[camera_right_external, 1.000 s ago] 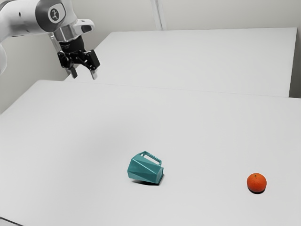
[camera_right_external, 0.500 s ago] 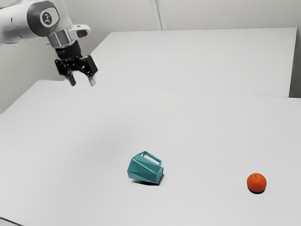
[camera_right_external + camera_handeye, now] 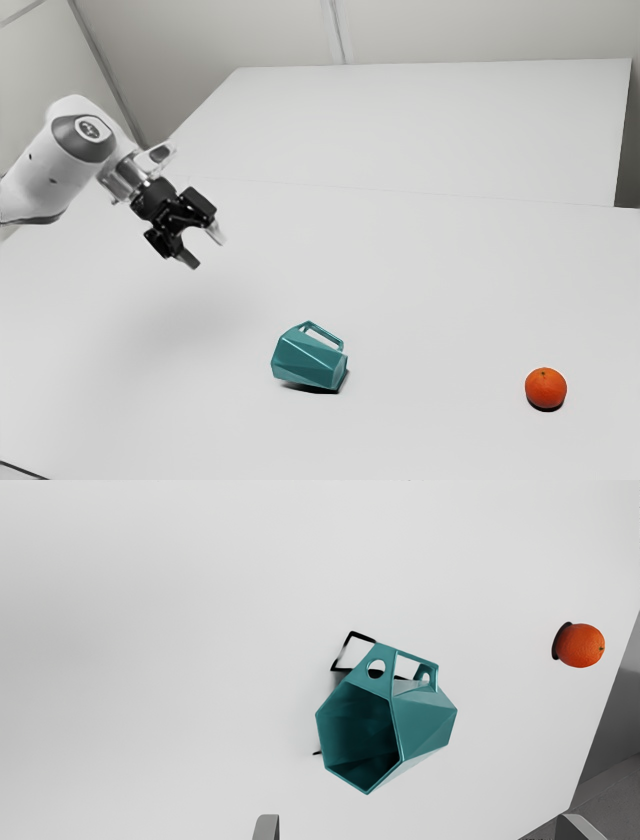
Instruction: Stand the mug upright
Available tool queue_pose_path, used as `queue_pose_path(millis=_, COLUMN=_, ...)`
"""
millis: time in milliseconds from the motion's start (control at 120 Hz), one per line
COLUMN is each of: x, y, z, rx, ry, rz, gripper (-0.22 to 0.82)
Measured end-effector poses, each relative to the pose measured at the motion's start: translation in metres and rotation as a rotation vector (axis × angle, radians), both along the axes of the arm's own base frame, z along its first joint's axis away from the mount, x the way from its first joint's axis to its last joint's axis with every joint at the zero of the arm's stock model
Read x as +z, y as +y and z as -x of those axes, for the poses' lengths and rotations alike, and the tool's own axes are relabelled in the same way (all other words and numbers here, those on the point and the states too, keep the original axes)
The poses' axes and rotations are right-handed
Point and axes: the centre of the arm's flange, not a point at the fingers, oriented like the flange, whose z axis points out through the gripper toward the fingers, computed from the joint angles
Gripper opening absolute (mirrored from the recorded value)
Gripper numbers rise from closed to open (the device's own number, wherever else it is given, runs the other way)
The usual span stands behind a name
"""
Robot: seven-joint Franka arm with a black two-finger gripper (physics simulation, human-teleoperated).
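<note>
My gripper point(image 3: 207, 251) hangs in the air over the table in the exterior view, up and to the left of the mug. The teal faceted mug point(image 3: 309, 359) lies on its side there, handle up, its base toward the exterior view's right. From the wrist view, the mug point(image 3: 425, 722) turns its hollow mouth toward the camera. My gripper point(image 3: 417, 827) has its two fingertips wide apart with nothing between them; the mug is beyond them, untouched.
An orange point(image 3: 545, 388) rests on the white table point(image 3: 430, 270), off to the exterior view's right of the mug. In the wrist view the orange point(image 3: 581, 645) lies near the table's edge, past the mug's base end.
My hand has come down and tilted, its fingers now angled toward the exterior view's right, and it is closer to the mug. Mug and orange have stayed put.
</note>
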Motion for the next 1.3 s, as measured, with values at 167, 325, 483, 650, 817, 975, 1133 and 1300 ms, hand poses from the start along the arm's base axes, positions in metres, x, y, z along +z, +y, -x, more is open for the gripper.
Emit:
queue_pose_path(millis=167, x=-0.035, y=-0.050, z=0.004, rx=-0.074, ry=-0.028, rz=0.044, gripper=0.60)
queue_pose_path(millis=325, x=-0.067, y=-0.078, z=0.020, rx=-0.072, ry=-0.038, rz=0.123, gripper=0.60)
queue_pose_path(millis=483, x=-0.091, y=-0.067, z=0.030, rx=-0.014, ry=-0.058, rz=0.191, gripper=0.60)
queue_pose_path(millis=650, x=-0.111, y=-0.078, z=0.039, rx=-0.027, ry=-0.068, rz=0.231, gripper=0.60)
queue_pose_path(millis=817, x=-0.128, y=-0.091, z=0.053, rx=-0.036, ry=-0.071, rz=0.277, gripper=0.60)
queue_pose_path(millis=975, x=-0.139, y=-0.099, z=0.058, rx=-0.033, ry=-0.078, rz=0.314, gripper=0.60)
queue_pose_path(millis=1133, x=-0.149, y=-0.113, z=0.059, rx=-0.038, ry=-0.086, rz=0.351, gripper=0.60)
queue_pose_path(millis=1300, x=-0.151, y=-0.115, z=0.059, rx=-0.049, ry=-0.108, rz=0.364, gripper=0.34)
